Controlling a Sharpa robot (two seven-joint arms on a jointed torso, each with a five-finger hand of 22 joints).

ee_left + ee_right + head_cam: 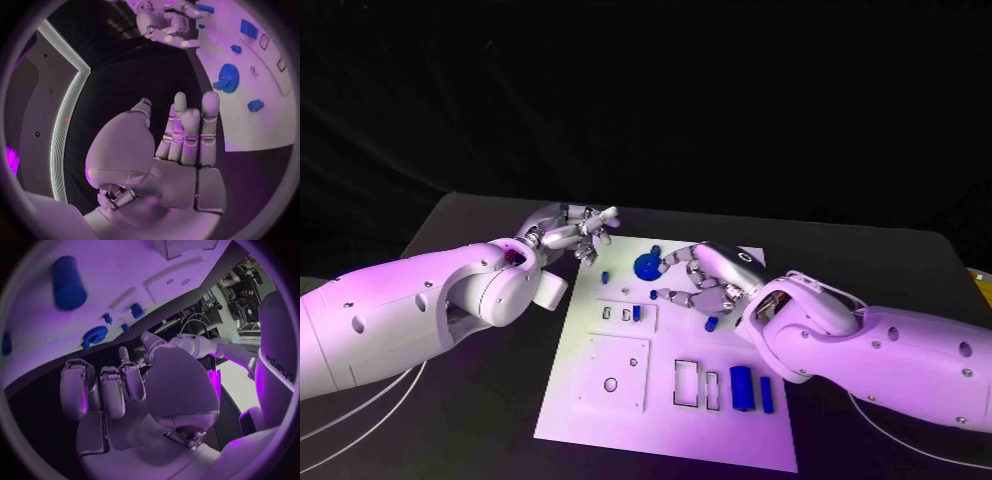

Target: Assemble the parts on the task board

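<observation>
Board: we see the white board (625, 400) lying flat in the middle of the black tabletop (877, 250).
Left hand: our left hand (571, 232) hovers at the board's far left corner, over the tabletop; in the left wrist view its fingers (187, 132) stretch out straight, side by side, with nothing in them.
Right hand: our right hand (711, 275) sits over the far right part of the board, fingers curled downward; we cannot tell whether it holds anything.
Gear: a blue gear (649, 266) lies on the board just beside the right hand's fingers.
Other parts: a small blue piece (711, 323) lies near the right wrist; a blue cylinder (740, 386) and a narrow blue bar (766, 392) lie side by side near the board's near right edge.
</observation>
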